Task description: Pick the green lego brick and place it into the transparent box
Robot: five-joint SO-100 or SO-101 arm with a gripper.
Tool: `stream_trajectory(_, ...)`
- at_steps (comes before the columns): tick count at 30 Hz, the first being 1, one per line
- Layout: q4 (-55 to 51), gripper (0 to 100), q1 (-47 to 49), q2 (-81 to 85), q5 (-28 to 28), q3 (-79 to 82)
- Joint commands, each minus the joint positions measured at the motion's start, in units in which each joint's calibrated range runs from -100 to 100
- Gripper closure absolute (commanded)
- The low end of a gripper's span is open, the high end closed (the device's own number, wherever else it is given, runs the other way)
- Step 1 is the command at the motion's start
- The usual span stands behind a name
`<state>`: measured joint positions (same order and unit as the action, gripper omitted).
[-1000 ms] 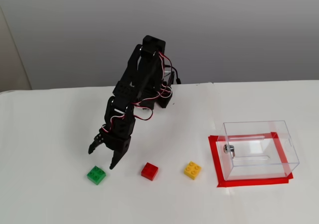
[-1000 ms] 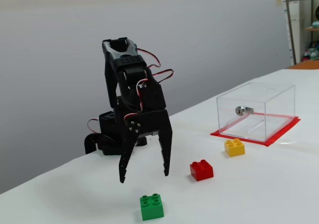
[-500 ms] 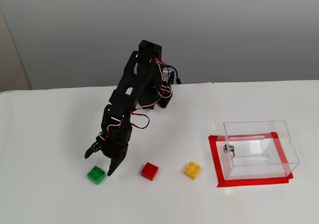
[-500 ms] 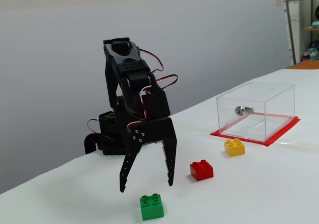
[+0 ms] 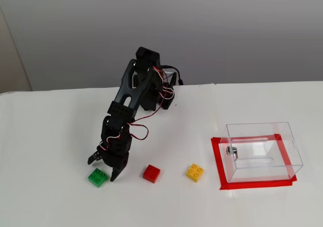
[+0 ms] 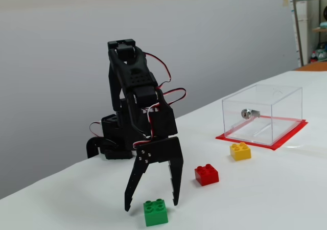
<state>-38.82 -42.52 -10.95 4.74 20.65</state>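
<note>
Arm: single black unit, base at the rear of the table, red and white wires looped along its links. Upper joints folded high, forearm reaching forward and down. Gripper (image 5: 102, 169) (image 6: 151, 205): pointing straight down, two tapered fingers spread wide apart (nothing between them), tips low near the table surface

**A bare test bench in a lab or workshop**

A white table (image 5: 50, 126) stands against a plain grey wall (image 5: 227, 30). Red tape (image 5: 218, 156) marks a spot on it, and metal shelving (image 6: 309, 20) fills one corner.
</note>
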Motion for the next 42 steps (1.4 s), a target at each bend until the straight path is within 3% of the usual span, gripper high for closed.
stream_trajectory(1, 2.53, 61, -0.18, -0.38, -0.2, -2.21)
stream_trajectory(20, 6.27, 62, -0.84, -2.33, -0.25, -2.66)
stream_trajectory(28, 6.27, 92, -0.92, -2.33, -0.25, -2.57)
stream_trajectory(42, 5.75, 92, -1.8, 0.9, -0.3, -2.03)
